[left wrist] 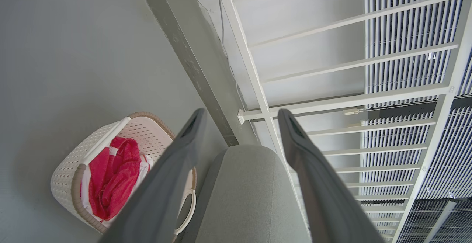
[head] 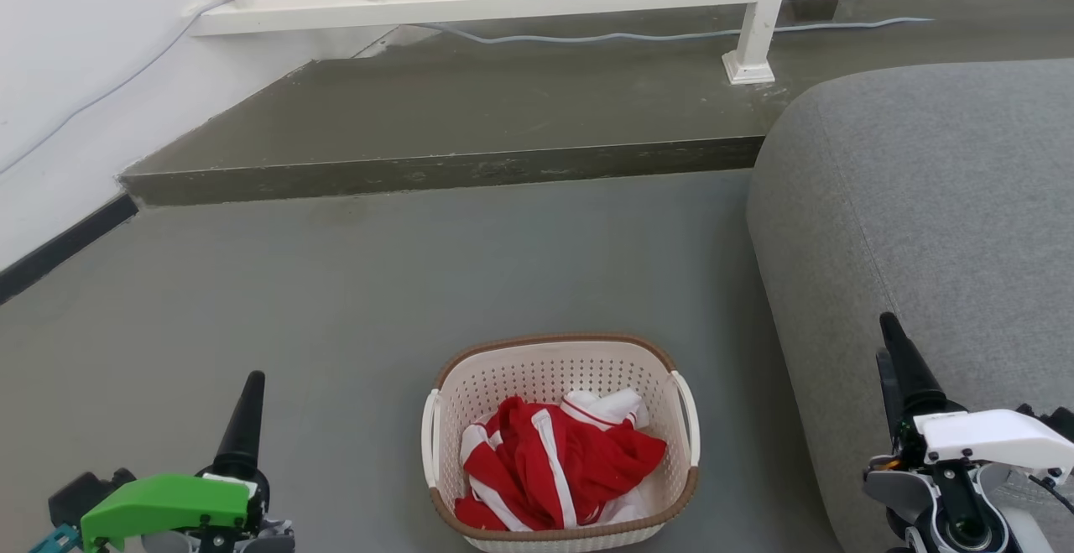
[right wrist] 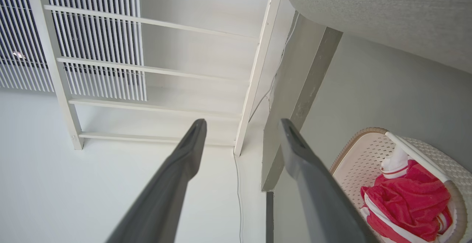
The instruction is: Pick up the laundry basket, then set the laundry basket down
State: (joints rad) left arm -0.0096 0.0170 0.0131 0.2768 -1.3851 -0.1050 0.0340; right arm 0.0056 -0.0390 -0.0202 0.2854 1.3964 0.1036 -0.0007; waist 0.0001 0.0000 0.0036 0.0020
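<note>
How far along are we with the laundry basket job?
Done: nothing I can confirm. The laundry basket sits on the floor, with red and white clothing inside. In hand: the left gripper and right gripper are both open, flanking the basket without touching it. Left: grasp the side handles, lift, then set it down.

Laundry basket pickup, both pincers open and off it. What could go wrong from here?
1. The side handles are thin and hug the wall of the laundry basket; the left pincer or right pincer could slip off.
2. The grey sofa sits close on the basket's right, so the right pincer may brush it on the way in.
3. A one-sided lift could tilt the basket and spill the red and white clothes.
</note>
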